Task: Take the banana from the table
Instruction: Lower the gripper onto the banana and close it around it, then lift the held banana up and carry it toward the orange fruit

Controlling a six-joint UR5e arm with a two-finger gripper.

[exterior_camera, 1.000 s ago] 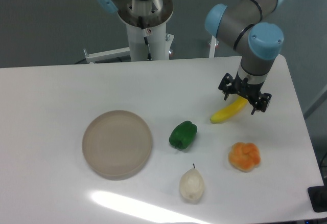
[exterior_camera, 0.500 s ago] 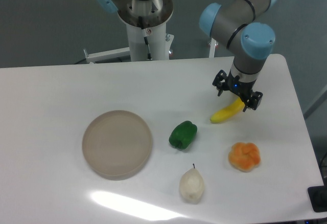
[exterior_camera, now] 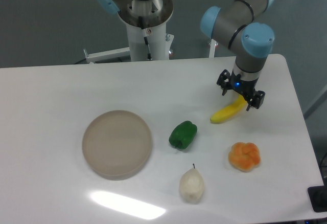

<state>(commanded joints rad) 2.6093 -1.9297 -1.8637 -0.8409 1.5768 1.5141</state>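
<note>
My claw [exterior_camera: 240,95] hung over the upper right end of the banana [exterior_camera: 228,111], its two fingers spread open above that end. The banana lay on the white bench [exterior_camera: 61,91], right of a green pepper [exterior_camera: 183,134] and above an orange fruit [exterior_camera: 244,156]. By my judgement the reach was still under way, while the firm grip and the lift were left.
</note>
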